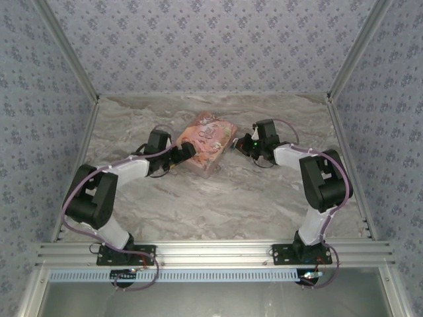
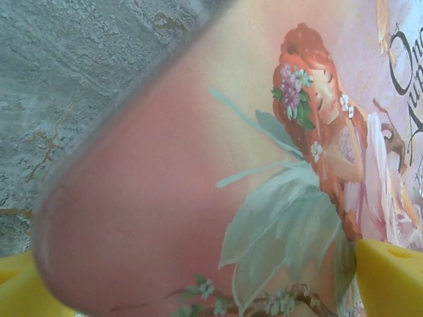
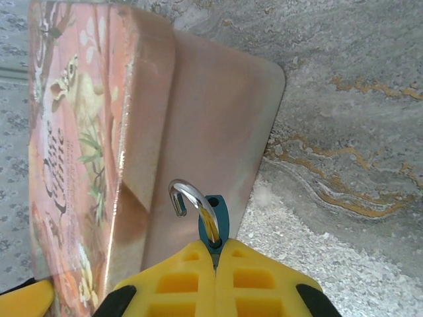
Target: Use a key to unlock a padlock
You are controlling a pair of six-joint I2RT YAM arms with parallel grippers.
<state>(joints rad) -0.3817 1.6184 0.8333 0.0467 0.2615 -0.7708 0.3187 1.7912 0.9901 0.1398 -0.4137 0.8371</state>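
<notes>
- Marbled grey desk (image 1: 218, 205), patterned wallpaper on 3 sides; L arm base (image 1: 125, 254) & R arm base (image 1: 299, 252) bolted at near edge
- L gripper (image 2: 198, 294): yellow fingers (image 2: 390, 277) spread wide, pink illustrated box (image 2: 198, 165) betw. them; touching it or not, can't tell
- R gripper (image 3: 215, 249): pressed together, pinching padlock (image 3: 219, 218) by its blue body
- Padlock is just beside box's side wall; silver shackle (image 3: 192, 198) sticks out past fingertips, one end hanging free of body
- Box lies mid-desk betw. both grippers, turned corner-on to the arms
- Far end: back wall (image 1: 211, 46), same wallpaper
</notes>
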